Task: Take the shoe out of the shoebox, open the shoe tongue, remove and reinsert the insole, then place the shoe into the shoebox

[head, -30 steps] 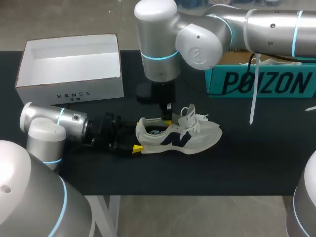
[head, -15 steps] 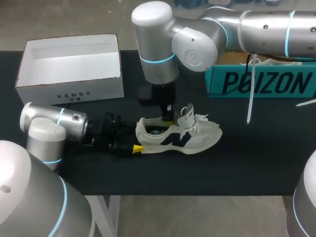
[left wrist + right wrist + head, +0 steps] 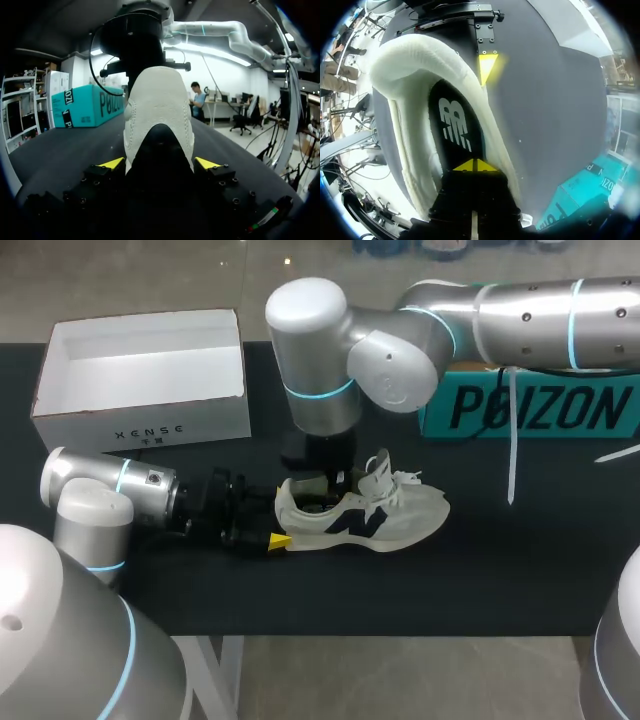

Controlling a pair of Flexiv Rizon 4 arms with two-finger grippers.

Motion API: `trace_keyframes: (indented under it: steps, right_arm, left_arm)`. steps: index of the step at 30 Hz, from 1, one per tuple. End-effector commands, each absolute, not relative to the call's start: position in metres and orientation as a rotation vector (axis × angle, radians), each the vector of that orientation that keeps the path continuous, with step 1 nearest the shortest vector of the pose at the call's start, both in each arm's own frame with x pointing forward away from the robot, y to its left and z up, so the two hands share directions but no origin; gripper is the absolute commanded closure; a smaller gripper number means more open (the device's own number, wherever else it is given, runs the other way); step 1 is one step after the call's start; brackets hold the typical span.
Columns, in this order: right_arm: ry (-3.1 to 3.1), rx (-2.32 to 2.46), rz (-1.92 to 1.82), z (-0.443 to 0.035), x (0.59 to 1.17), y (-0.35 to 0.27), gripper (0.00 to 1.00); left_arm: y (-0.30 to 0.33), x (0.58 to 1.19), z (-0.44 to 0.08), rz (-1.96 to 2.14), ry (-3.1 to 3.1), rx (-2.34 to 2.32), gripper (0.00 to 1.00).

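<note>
A cream sneaker [image 3: 365, 515] with a dark side logo lies on the black table, toe to the right. Its tongue [image 3: 380, 472] stands pulled up. My left gripper [image 3: 277, 521] lies level at the heel, and in the left wrist view its yellow fingertips [image 3: 112, 163] press the heel [image 3: 159, 115] from both sides. My right gripper [image 3: 338, 480] comes straight down into the shoe's opening. In the right wrist view its tips [image 3: 476, 165] are together just over the black insole [image 3: 455, 125]. Whether they pinch the insole is not visible.
An open white box [image 3: 140, 380] stands at the back left of the table. A teal box [image 3: 540, 405] stands at the back right, behind my right arm. A thin white strap [image 3: 512, 455] hangs from that arm. Bare black table [image 3: 500, 570] lies in front of the shoe.
My right arm has shifted left and lowered, so its gripper sits deeper in the shoe's opening. The left gripper and the shoe have stayed in place.
</note>
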State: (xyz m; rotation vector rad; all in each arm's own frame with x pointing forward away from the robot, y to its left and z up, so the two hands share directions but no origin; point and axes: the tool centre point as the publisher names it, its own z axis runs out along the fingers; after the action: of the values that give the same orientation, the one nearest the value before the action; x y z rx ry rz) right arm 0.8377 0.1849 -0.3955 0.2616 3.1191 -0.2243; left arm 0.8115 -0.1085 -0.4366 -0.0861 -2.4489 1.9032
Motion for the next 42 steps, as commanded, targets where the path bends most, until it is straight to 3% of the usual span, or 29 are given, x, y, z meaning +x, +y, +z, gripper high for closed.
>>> trace_keyframes:
  steps: [1, 10, 12, 13, 19, 29, 39, 41, 42]
  right_arm:
    - [3.100, 0.283, -0.209, -0.397, 0.842, 0.180, 1.00]
    - [3.092, 0.269, -0.228, -0.395, 0.848, 0.181, 1.00]
    - [3.094, 0.266, -0.237, -0.395, 0.848, 0.182, 0.70]
    - [3.095, 0.265, -0.238, -0.395, 0.848, 0.182, 0.63]
    - [3.099, 0.253, -0.245, -0.396, 0.848, 0.182, 0.53]
    - [3.096, 0.248, -0.285, -0.409, 0.843, 0.184, 0.54]
    - [3.181, 0.251, -0.341, -0.466, 0.829, 0.188, 0.54]
    - [3.207, 0.256, -0.350, -0.475, 0.824, 0.187, 0.57]
    - [3.220, 0.261, -0.350, -0.478, 0.823, 0.187, 0.64]
  left_arm:
    - [-0.109, 0.811, -0.441, 1.906, -2.450, -0.085, 1.00]
    - [-0.109, 0.811, -0.441, 1.906, -2.450, -0.085, 1.00]
    - [-0.109, 0.811, -0.441, 1.906, -2.450, -0.085, 1.00]
    - [-0.109, 0.811, -0.441, 1.906, -2.450, -0.085, 1.00]
    - [-0.109, 0.811, -0.441, 1.906, -2.450, -0.085, 1.00]
    - [-0.109, 0.811, -0.441, 1.906, -2.450, -0.085, 1.00]
    - [-0.109, 0.811, -0.441, 1.906, -2.450, -0.085, 1.00]
    - [-0.109, 0.811, -0.441, 1.906, -2.450, -0.085, 1.00]
    - [-0.109, 0.811, -0.441, 1.906, -2.450, -0.085, 1.00]
